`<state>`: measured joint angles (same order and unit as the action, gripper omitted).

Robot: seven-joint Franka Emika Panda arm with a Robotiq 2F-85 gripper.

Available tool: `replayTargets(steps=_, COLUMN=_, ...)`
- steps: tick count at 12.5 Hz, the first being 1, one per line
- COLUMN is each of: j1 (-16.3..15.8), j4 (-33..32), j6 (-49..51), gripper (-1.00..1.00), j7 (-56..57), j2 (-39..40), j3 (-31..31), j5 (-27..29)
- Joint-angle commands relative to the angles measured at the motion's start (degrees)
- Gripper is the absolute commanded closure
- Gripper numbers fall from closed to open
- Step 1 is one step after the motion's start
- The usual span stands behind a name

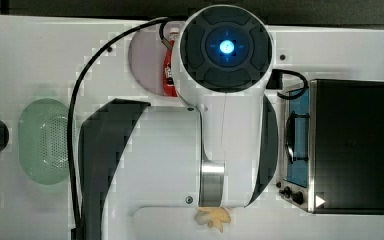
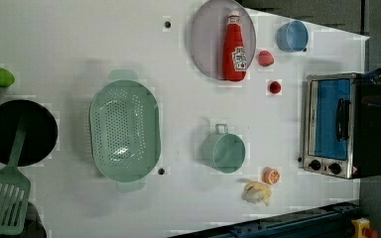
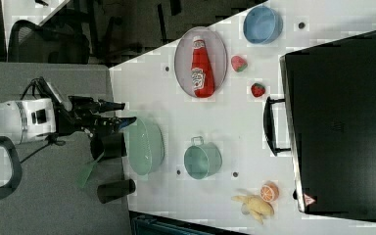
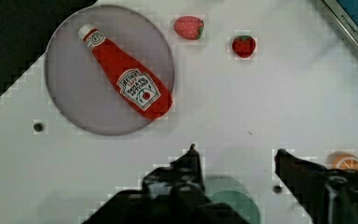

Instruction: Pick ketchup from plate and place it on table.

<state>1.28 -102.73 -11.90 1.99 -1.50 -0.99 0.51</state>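
Colander: I see the pale green colander (image 2: pixel 124 130) at the left view's left half, sitting on the white counter (image 2: pixel 79 44).
Plate: my lilac plate (image 2: pixel 209 39) lies near the left view's top edge, right of the colander.
Ketchup: the ketchup (image 2: pixel 234 48) lies flat on the plate's right part in the left view, white cap toward the top edge, its base reaching the plate's rim.
Mug: a green mug (image 2: pixel 223 150) stands on the counter below the plate in the left view.
Strawberries: two strawberries (image 4: pixel 244 45) rest on the counter just right of the plate in the left view.
Toaster oven: the toaster oven (image 2: pixel 342 125) is at the left view's right.
Pincer: in the wrist view my pincer (image 4: pixel 235 156) has its fingers spread apart, holding nothing, above the counter and clear of the ketchup.
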Motion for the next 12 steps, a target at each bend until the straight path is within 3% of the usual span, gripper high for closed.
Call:
replayTargets(steps=1, j1=5.68, j4=-9.58, j6=7.12, gripper=-0.59, j7=-2.22, j2=-14.83, j3=-3.06, j5=0.16)
replayTargets(steps=3, j1=5.63, j4=-9.57, j6=6.85, gripper=-0.99, j7=-2.2, j2=-14.38, j3=-3.1, j5=0.17)
replayTargets(steps=12, j1=4.42, j4=-9.37, j6=-6.57, gripper=-1.0, j7=-1.89, j2=0.31, j3=-5.95, j5=0.18)
